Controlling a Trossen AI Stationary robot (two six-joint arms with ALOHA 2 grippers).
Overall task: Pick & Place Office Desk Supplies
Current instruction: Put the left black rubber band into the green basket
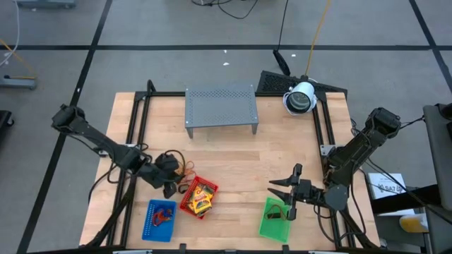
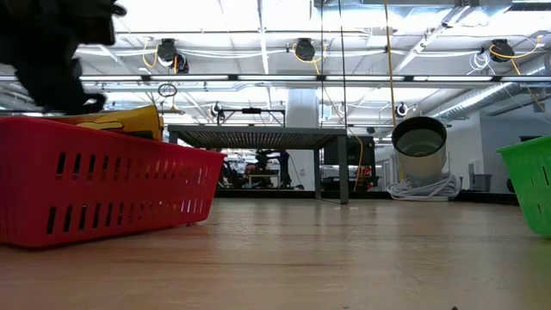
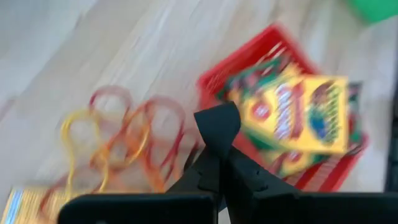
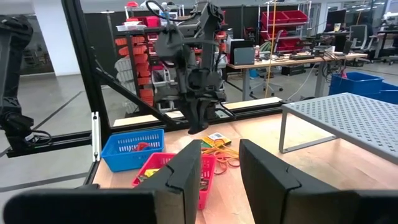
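Note:
My left gripper (image 1: 170, 185) is shut, with nothing showing between its fingers (image 3: 217, 127). It hangs above the wood just left of the red tray (image 1: 198, 198). Yellow-orange packets (image 3: 292, 115) lie in that tray, and one sticks up over its rim (image 2: 129, 120). Orange, red and yellow rubber bands (image 3: 124, 137) lie loose on the table beside the tray. Another packet (image 3: 25, 200) lies flat on the wood near them. My right gripper (image 4: 221, 165) is open and level above the green tray (image 1: 274, 220), pointing toward the table's left.
A blue tray (image 1: 159, 220) holding a red item stands at the near edge, left of the red tray. The grey perforated rack (image 1: 220, 107) stands at the far middle, with a white cylinder (image 1: 300, 97) to its right. Bare wood lies between rack and trays.

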